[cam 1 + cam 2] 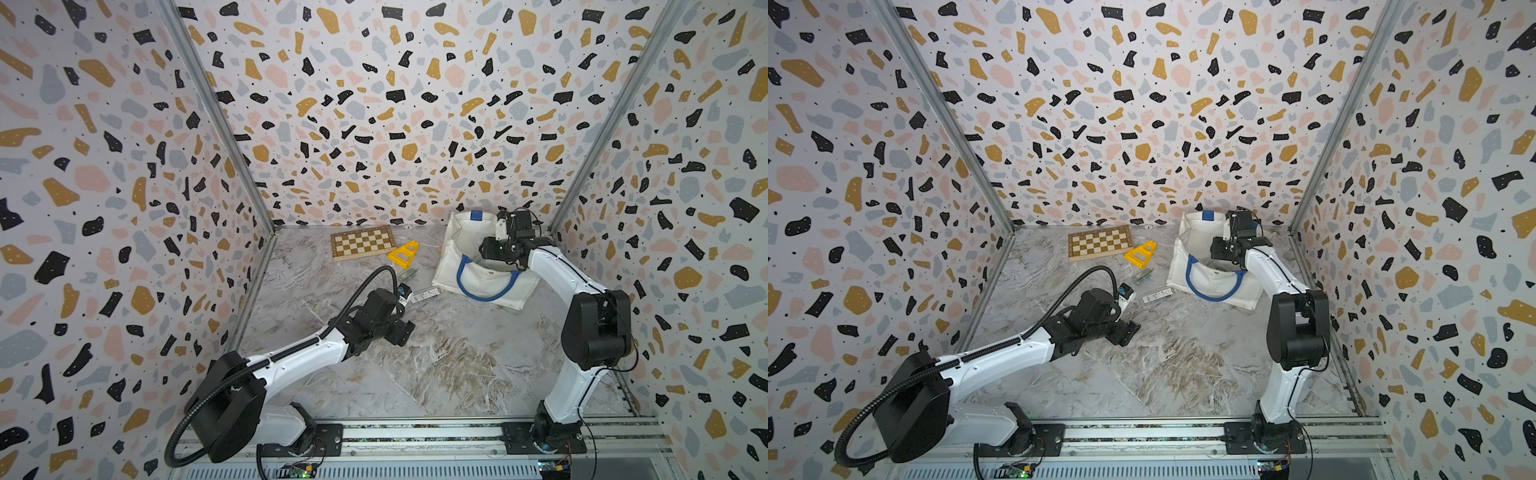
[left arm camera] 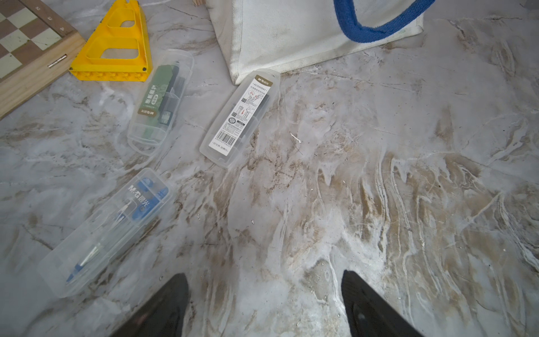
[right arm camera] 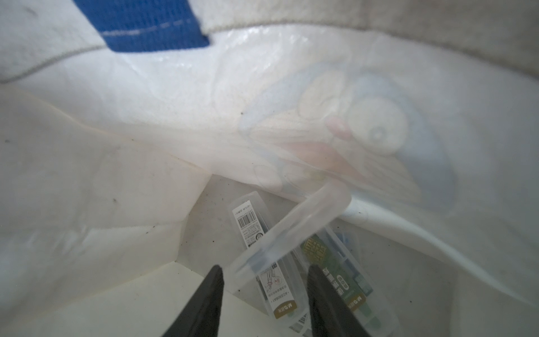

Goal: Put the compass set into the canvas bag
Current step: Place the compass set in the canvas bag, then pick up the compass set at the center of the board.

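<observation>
Over at the far right of the counter, the canvas bag sits open, close to the back wall. The right end effector points down into it. Its jaws are part open. A blurry clear compass set hangs tilted just past the tips and does not look pinched. At least three more lie on the bag's bottom, among them a barcode box and a green box.

Out on the counter beside the bag lie a blue set, a green set and a white set, all apart. The left end effector hovers over bare counter near them, wide open and holding nothing. A chessboard and a yellow rack lie by the back wall.
</observation>
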You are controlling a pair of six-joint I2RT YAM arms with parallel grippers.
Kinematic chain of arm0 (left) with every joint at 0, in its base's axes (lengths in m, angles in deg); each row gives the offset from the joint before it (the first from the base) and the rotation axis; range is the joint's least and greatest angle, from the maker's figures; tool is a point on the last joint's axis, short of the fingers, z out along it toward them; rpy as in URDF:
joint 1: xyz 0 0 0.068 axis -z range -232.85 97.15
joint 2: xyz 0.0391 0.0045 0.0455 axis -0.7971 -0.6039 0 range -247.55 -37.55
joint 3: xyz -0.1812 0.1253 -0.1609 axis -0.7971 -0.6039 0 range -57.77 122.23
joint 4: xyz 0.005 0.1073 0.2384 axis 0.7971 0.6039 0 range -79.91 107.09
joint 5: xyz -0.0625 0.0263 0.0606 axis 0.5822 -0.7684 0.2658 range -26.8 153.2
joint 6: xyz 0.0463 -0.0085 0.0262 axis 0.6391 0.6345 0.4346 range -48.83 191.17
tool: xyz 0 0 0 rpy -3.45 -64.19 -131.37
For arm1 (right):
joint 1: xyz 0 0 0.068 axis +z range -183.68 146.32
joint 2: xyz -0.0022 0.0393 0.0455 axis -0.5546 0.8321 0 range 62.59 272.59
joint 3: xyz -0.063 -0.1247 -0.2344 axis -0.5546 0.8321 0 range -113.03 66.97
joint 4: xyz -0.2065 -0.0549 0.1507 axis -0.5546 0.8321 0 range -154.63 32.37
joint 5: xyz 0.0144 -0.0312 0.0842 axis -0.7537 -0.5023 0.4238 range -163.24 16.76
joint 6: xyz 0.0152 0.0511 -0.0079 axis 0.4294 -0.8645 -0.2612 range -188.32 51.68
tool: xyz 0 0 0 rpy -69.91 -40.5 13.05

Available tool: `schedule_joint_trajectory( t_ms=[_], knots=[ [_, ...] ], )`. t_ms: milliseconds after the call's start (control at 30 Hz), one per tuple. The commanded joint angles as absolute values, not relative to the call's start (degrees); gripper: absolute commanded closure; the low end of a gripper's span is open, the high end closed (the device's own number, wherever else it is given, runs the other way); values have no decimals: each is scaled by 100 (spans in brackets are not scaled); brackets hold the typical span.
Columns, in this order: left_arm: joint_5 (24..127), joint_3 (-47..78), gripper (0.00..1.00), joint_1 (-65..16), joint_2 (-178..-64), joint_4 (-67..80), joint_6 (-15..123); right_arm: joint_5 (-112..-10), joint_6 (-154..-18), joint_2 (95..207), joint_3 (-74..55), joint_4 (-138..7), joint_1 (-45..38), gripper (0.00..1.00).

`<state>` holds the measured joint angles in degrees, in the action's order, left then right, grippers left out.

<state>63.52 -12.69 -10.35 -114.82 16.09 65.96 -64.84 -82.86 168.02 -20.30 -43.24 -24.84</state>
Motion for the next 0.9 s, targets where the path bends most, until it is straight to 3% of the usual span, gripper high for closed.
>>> schedule_joint_trajectory(
  t_ms=[0, 233, 533, 867],
  knots=[
    [6312, -1059, 17, -1066, -11572, 1664, 6749, -6429, -8254, 16366, -2210, -4274, -2498, 46],
    [6583, -509, 17, -1187, -12140, 2011, 7035, -6436, -8330, 15644, -2396, -4278, -2489, 35],
    [6973, 877, 18, -1586, -13515, 2747, 7594, -6317, -8458, 14516, -1817, -4693, -2494, 30],
    [7251, 2400, 19, -1763, -15094, 3587, 8717, -6199, -8352, 14239, -1579, -4749, -2498, 27]
  ],
)
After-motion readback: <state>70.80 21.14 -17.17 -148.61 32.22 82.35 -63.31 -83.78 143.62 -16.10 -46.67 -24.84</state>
